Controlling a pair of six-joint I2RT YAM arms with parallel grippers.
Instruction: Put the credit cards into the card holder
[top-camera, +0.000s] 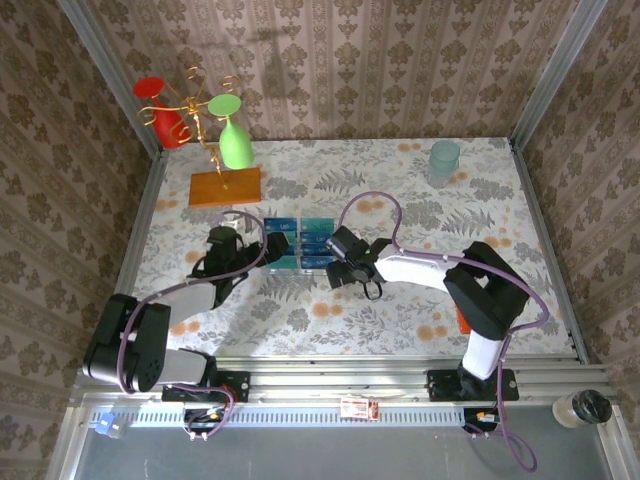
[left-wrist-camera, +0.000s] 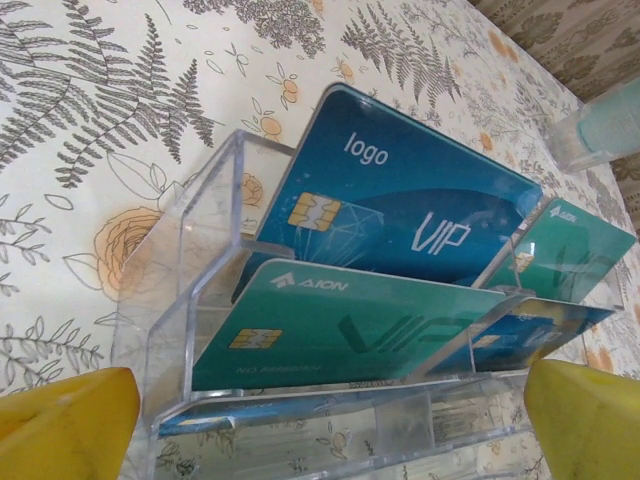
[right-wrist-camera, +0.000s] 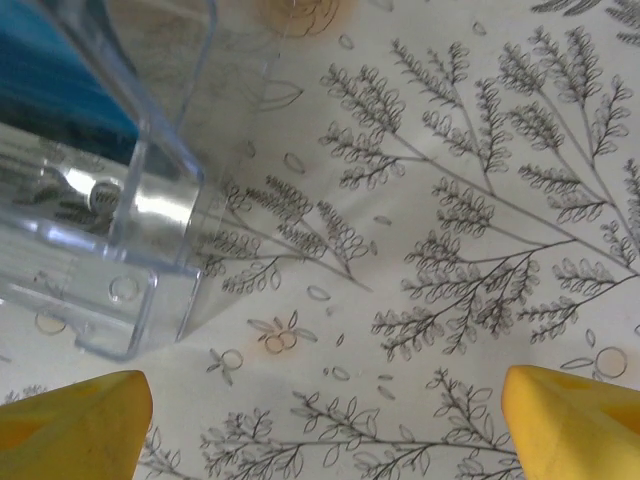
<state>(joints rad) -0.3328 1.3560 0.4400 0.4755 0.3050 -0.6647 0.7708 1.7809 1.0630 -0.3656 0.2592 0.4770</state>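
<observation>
left tool (left-wrist-camera: 325, 435) sits low, right up at the clear tray (left-wrist-camera: 200, 260), yellow fingertips (left-wrist-camera: 60, 425) spread wide, one off each near corner, released and gripping nothing. inside the tray the cards (left-wrist-camera: 390, 205) stand leaning in their slots. there's a dark blue one at the back reading logo and vip, a teal one in front of it, and another teal and another blue off to the right.

over on the other side, right tool (right-wrist-camera: 320, 430) is released too, its fingertips (right-wrist-camera: 70, 420) wide apart above the floral surface (right-wrist-camera: 480, 250). the tray's corner lies up and to the left in its view, apart from both tips, with a patch of blue card showing through the plastic.

from above, the tray rests mid-surface with a tool at each end, left arm reaching in from the left, right arm from the right. there is an orange-red sliver on the right side, tucked against the right arm's elbow and mostly hidden by it, well apart from the tray. can't tell what it is.

at the back left a wooden slab (top-camera: 225, 187) carries a gold rack (top-camera: 195, 105), with a red glass (top-camera: 158, 108) and a green glass (top-camera: 236, 142) hanging upside down. a pale teal cup (top-camera: 444, 158) stands back right.
</observation>
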